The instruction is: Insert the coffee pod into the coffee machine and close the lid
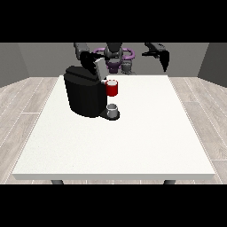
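now hand at view's right (165,59) raised, fingers state unclear; grey thing (112,108) on coffee machine (84,91) base.

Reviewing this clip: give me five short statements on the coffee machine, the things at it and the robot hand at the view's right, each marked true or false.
1. The coffee machine stands on the table's left half in this view. True.
2. A red thing at the machine sits at its front. True.
3. The grey thing lies at the table's near edge. False: it sits at the machine's base.
4. The robot hand at the view's right rests on the machine. False: it is raised, apart from it.
5. The table is black. False: white.
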Motion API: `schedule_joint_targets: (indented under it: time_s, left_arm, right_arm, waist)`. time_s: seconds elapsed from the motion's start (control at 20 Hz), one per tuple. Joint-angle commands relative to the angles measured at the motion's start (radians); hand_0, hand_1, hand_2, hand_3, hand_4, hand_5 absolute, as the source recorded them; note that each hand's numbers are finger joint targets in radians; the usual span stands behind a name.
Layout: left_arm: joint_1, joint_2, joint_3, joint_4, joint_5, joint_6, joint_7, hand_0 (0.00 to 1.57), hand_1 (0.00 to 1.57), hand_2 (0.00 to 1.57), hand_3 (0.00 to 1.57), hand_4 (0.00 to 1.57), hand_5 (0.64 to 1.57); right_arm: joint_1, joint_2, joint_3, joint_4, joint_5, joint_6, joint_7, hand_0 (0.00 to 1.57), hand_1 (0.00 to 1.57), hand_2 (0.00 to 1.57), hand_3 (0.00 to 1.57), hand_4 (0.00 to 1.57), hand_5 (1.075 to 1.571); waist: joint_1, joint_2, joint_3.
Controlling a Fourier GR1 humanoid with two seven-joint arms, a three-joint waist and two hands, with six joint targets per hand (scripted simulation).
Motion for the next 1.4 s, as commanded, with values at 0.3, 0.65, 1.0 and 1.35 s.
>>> schedule_joint_targets:
  time_s: [0.3, 0.65, 1.0, 1.35]
  left_arm:
    - [-0.003, 0.048, 0.034, 0.069, 0.006, 0.014, -0.041, 0.0, 0.0, 0.0, 0.0, 0.19, 1.571]
    - [-0.031, 0.017, -0.01, 0.036, 0.02, 0.021, -0.01, 0.0, 0.0, 0.0, 0.0, 0.17, 1.571]
    - [-0.043, 0.015, -0.011, 0.019, 0.025, 0.034, -0.041, 0.0, 0.0, 0.0, 0.0, 0.18, 1.571]
    - [0.067, -0.051, -0.058, 0.051, -0.013, 0.067, -0.076, 0.0, 0.0, 0.0, 0.0, 0.19, 1.571]
  right_arm:
    - [-0.078, 0.023, 0.067, 0.003, 0.072, 0.01, 0.03, 0.0, 0.0, 0.0, 0.0, 0.06, 1.571]
    - [-0.136, 0.051, 0.072, 0.063, 0.131, -0.037, 0.02, 0.0, 0.0, 0.0, 0.0, 0.11, 1.571]
    - [-0.132, 0.086, 0.067, 0.042, 0.088, 0.02, -0.043, 0.0, 0.0, 0.0, 0.0, 0.07, 1.571]
    - [0.13, 0.15, 0.205, -0.072, -0.061, -0.015, -0.115, 0.0, 0.0, 0.0, 0.0, 0.29, 1.571]
  waist:
    - [0.0, 0.013, 0.0007]
    - [0.023, 0.012, 0.0009]
    - [-0.001, 0.003, 0.0009]
    - [-0.059, -0.14, 0.0011]
